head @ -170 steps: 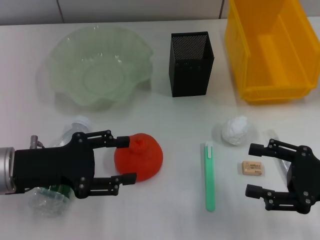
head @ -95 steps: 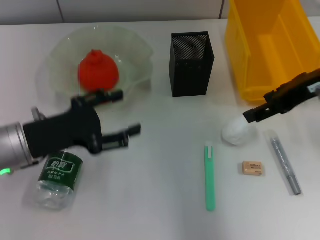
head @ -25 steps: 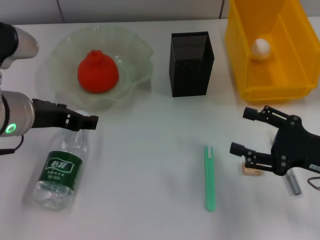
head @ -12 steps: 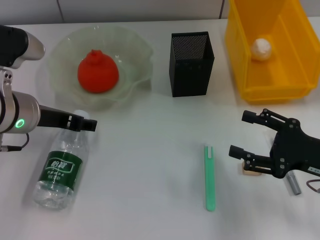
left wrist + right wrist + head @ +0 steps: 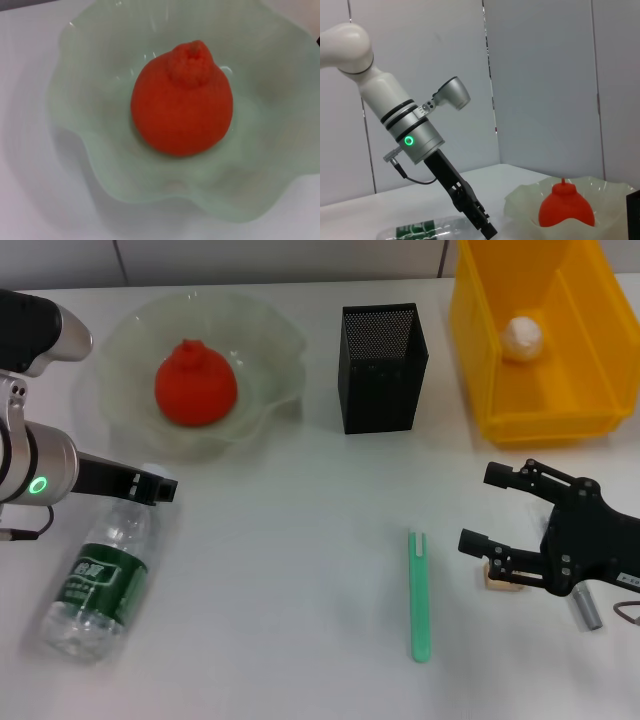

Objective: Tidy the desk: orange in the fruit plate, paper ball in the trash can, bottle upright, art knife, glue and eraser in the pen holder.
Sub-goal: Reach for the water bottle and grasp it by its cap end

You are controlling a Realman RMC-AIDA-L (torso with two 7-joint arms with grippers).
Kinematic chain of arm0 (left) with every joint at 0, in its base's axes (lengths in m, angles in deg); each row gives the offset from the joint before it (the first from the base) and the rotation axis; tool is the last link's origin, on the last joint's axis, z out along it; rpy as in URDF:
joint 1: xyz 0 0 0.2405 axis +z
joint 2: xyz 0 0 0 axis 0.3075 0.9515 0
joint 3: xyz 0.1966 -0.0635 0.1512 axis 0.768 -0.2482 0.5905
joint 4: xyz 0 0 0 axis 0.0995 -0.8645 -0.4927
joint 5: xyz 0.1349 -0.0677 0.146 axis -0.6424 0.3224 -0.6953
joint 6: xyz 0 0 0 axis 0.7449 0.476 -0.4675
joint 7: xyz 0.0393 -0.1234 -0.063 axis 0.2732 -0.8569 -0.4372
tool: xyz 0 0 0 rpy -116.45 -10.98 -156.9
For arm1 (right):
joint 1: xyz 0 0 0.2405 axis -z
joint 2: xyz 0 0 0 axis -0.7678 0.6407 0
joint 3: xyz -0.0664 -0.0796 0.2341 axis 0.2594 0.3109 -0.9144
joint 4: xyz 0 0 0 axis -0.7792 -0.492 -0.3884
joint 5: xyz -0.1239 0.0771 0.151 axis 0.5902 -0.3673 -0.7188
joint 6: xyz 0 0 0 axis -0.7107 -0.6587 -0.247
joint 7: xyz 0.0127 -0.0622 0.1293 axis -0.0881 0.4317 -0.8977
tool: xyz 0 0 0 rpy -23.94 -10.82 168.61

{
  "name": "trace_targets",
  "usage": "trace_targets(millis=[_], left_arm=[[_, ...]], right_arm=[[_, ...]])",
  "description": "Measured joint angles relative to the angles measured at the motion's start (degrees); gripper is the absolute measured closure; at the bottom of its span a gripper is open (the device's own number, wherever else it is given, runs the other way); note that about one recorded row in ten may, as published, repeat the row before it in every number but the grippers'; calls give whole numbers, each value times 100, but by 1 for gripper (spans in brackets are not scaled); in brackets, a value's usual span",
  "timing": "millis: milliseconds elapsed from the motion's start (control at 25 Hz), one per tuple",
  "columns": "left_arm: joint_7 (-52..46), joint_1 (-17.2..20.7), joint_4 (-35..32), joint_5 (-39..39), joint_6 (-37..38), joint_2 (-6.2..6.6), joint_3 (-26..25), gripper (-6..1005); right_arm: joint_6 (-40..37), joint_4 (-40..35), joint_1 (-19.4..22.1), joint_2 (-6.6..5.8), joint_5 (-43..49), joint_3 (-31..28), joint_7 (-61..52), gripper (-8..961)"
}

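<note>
White worktop [image 5: 300,640]. Yellow plastic bin [image 5: 590,410], paper ball [image 5: 521,337] inside. Ruffled translucent green plate [image 5: 265,340], glossy; we see pebbled orange [image 5: 195,384] in it. Black mesh pen holder [image 5: 381,367], square. Clear bottle [image 5: 97,575] lying flat, green label, writing unreadable to us. Left hand [image 5: 160,487] at bottle neck; grip we cannot tell. Right hand [image 5: 492,508] spread wide over tan eraser [image 5: 497,578], printing illegible. Green art knife [image 5: 420,594] flat; grey glue stick [image 5: 587,609] beside hand.

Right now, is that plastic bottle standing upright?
No, the bottle lies on its side on the table, near the left hand.
</note>
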Motion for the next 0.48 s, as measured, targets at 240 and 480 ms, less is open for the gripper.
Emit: trace_targets(millis=[240, 480], left_arm=[[250, 125, -358, 17, 150, 3, 36, 524], [1589, 1044, -1358, 1279, -96, 18, -217, 551]], right_arm=[[-22, -30, 9, -5, 3, -30, -113, 110], [-66, -64, 51, -16, 3, -36, -152, 112]])
